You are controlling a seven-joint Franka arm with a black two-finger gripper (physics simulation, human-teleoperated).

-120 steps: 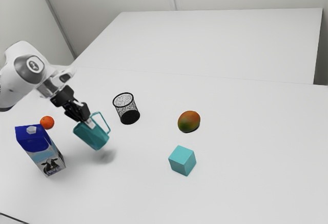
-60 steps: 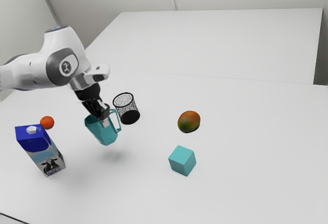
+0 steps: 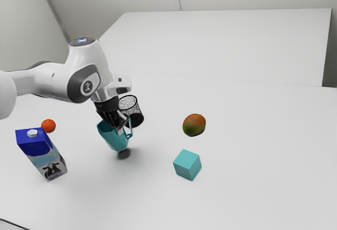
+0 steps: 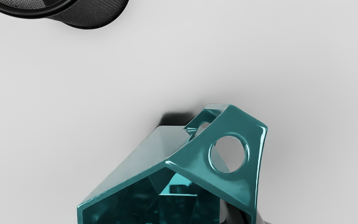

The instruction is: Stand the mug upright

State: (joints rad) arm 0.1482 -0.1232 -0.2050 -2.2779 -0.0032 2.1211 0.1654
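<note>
Two jaws of the black gripper (image 3: 122, 127) pinched the teal mug (image 3: 115, 139) by its wall, seemingly just clear of the table (image 3: 242, 188) near the mesh cup (image 3: 135, 112), its mouth tipped partly upward, the grasp made but levelling, setting down and release apparently left

No legible txt: cow pic (image 3: 53, 171) on carton (image 3: 35, 145), round logo (image 3: 87, 87) on arm (image 3: 87, 57) (too small to read).
</note>
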